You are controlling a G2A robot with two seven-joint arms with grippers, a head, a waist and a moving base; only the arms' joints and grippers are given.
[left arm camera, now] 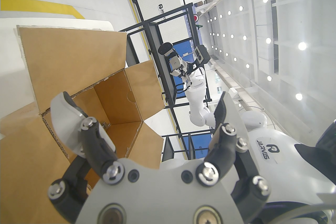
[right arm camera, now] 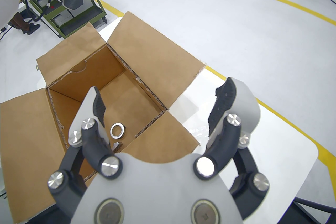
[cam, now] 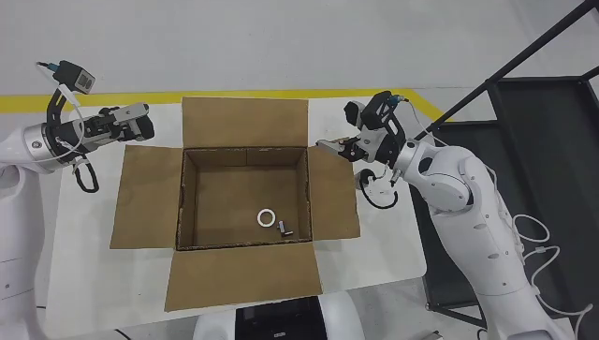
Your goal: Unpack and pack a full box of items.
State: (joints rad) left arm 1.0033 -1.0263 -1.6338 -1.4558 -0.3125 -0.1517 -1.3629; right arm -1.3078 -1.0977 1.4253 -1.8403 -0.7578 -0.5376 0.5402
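Left claw (cam: 144, 123) hangs wide open and empty over the counter (cam: 84, 246), just off the far corner of the cardboard box's (cam: 245, 157) left flap. The right claw (cam: 329, 145) is also spread wide with nothing between its fingers, and sits above the far end of the box's right flap. The box stands upright in the middle of the white counter with all four flaps folded out flat. On its floor, near the front wall and toward the right side, lies a metal ring (cam: 267, 216), with a small dark metal part (cam: 285, 230) just beside it.
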